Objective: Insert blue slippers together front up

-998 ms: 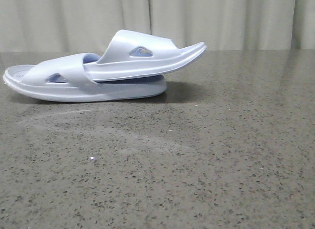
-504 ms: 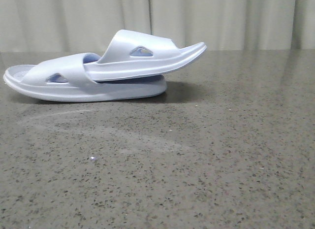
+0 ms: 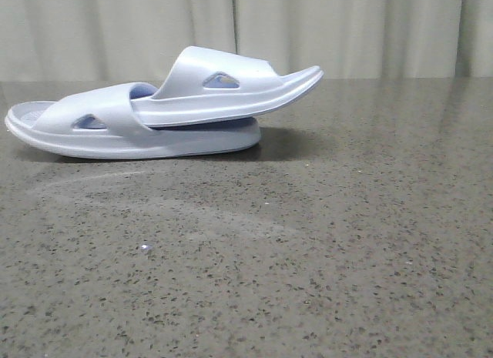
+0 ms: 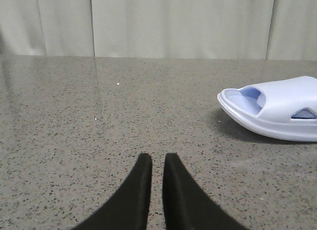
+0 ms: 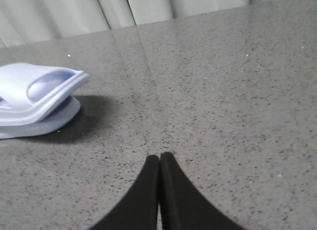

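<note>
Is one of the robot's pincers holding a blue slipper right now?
No, the blue slippers sit nested on the table, while the left pincer and right pincer hang apart from them with nothing between their fingers.

No writing to read anywhere.
The blue slippers carry no brand mark or number on their straps or soles, and the speckled table under them bears no label, sticker or sign.
</note>
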Robot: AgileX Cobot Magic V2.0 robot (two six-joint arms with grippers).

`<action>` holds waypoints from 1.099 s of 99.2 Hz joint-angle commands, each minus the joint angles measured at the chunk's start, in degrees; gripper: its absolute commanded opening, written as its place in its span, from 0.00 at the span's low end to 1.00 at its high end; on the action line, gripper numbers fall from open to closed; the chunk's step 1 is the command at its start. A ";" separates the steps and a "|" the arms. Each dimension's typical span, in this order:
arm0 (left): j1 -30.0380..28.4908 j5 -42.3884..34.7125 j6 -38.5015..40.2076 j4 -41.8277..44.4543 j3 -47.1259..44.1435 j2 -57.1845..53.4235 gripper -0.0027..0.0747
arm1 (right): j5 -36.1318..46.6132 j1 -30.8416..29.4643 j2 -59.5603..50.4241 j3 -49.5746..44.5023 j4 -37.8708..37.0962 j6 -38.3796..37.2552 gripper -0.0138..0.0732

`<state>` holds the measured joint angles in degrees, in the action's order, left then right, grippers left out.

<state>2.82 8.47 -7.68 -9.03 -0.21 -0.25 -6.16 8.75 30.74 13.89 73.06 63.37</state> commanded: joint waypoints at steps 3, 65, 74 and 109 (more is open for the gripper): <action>0.18 -3.96 0.62 -0.68 -0.47 -1.07 0.05 | 5.19 0.15 -0.08 1.59 -15.30 -10.42 0.06; 0.18 -3.96 0.62 -0.68 -0.47 -1.07 0.05 | 10.63 -12.33 -22.77 -15.70 -62.51 -46.66 0.06; 0.18 -3.96 0.62 -0.68 -0.47 -1.07 0.05 | 7.33 -13.18 -25.79 -15.70 -64.00 -46.66 0.06; 0.18 -3.96 0.62 -0.68 -0.47 -1.07 0.05 | 4.46 -13.72 -27.05 -15.70 -64.00 -46.66 0.06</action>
<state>2.82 8.47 -7.68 -9.03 -0.21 -0.25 -5.55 -4.55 3.47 -0.63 9.63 16.64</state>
